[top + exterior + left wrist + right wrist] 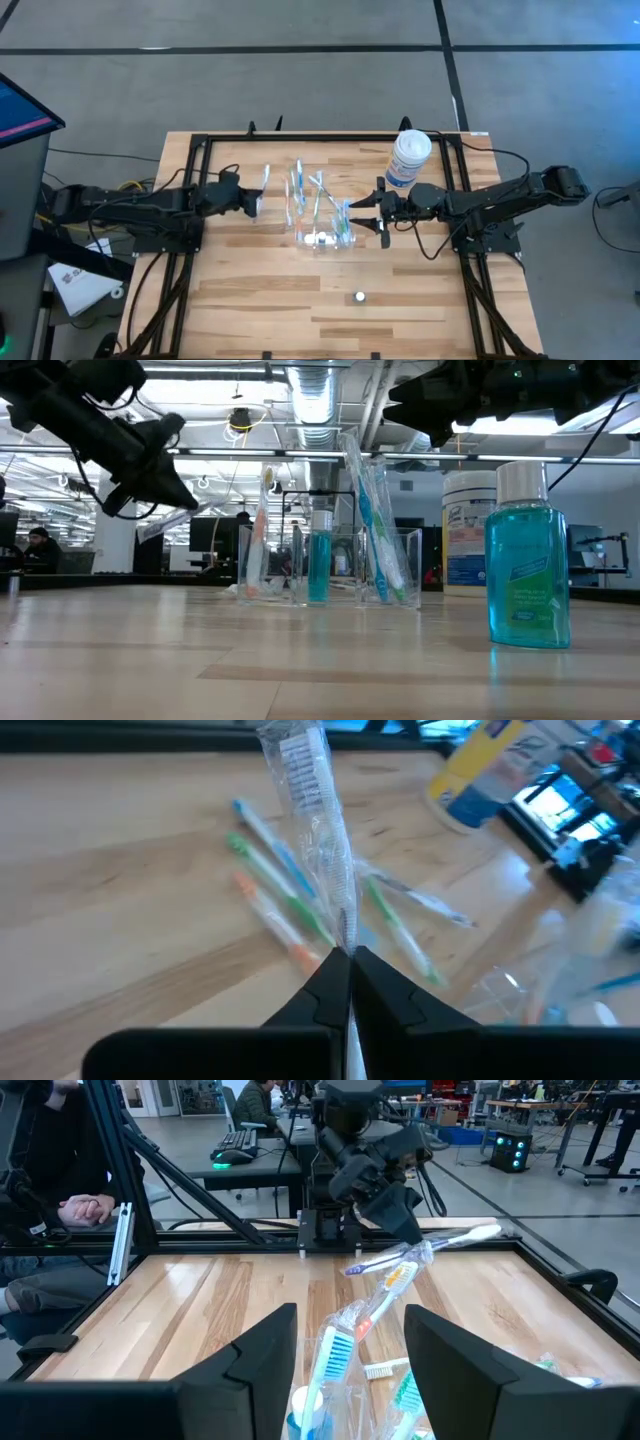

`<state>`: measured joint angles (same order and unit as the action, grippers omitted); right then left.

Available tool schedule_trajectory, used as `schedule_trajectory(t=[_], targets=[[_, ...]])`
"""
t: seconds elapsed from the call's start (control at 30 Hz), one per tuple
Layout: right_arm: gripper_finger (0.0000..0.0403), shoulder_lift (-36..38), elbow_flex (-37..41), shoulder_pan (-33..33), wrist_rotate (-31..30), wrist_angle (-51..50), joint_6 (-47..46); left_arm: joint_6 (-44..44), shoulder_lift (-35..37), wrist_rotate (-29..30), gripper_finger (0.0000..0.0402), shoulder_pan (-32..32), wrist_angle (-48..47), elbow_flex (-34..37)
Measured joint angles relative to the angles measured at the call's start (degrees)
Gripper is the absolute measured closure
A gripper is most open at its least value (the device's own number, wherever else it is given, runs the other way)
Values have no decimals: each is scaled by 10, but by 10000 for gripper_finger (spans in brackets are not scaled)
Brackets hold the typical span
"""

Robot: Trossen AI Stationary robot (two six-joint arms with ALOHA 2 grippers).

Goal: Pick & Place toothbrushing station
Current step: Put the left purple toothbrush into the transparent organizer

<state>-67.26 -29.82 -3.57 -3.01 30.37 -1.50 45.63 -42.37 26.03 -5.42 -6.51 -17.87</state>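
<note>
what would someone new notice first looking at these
Probably the left pincer, shut on a wrapped toothbrush and holding it above the table's left half. Next, the clear holder mid-table with toothbrushes standing in it and the open right pincer beside it; a teal bottle looms in the low view.

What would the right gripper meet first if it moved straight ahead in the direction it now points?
Probably the clear plastic organizer holding upright toothbrushes, directly ahead of the right gripper and its open jaws; depth is uncertain.

Honestly can't read a thing: labels on the white tub [470, 530] and the blue bottle [527, 570] are just blurry print.
</note>
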Motion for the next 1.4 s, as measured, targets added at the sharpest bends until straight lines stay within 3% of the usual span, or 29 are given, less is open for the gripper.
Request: schedule_trajectory(t=[0.57, 0.97, 1.4], targets=[[226, 0, 0, 0, 0, 0, 0, -50, -23, 149, 401, 166, 111, 0], [226, 0, 0, 0, 0, 0, 0, -133, -180, 248, 401, 252, 323, 0], [226, 0, 0, 0, 0, 0, 0, -280, -339, 249, 401, 275, 603, 0]])
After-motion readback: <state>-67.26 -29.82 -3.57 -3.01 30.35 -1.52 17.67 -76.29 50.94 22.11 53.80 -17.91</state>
